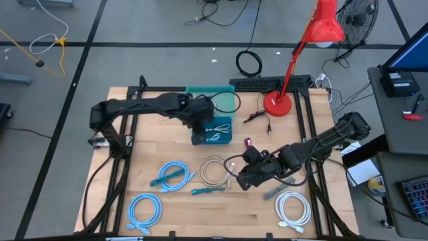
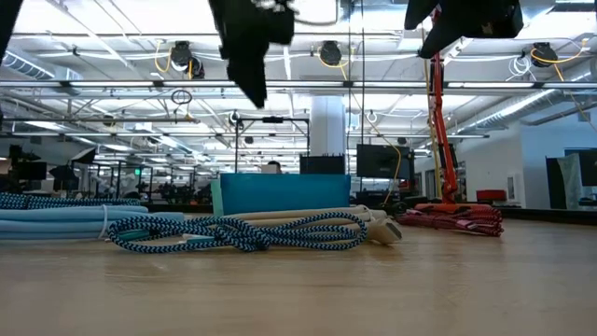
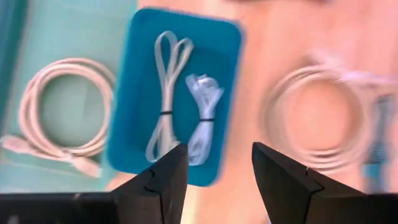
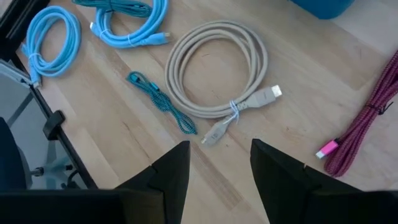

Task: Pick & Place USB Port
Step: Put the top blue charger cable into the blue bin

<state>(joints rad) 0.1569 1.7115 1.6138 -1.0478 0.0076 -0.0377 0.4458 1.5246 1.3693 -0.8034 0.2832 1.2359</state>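
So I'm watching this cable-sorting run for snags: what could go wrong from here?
The open right gripper hovers near the coiled beige cable, with the braided teal cable beside it; a grab might catch both. The open left gripper hangs over the blue tray holding two bundled white cables; descending might disturb them.

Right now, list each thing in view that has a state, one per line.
left hand: open, empty, above the blue bin
right hand: open, empty, above the beige cable
blue bin: holds two tied white cables
beige cable: coiled, on the table
red lamp: upright
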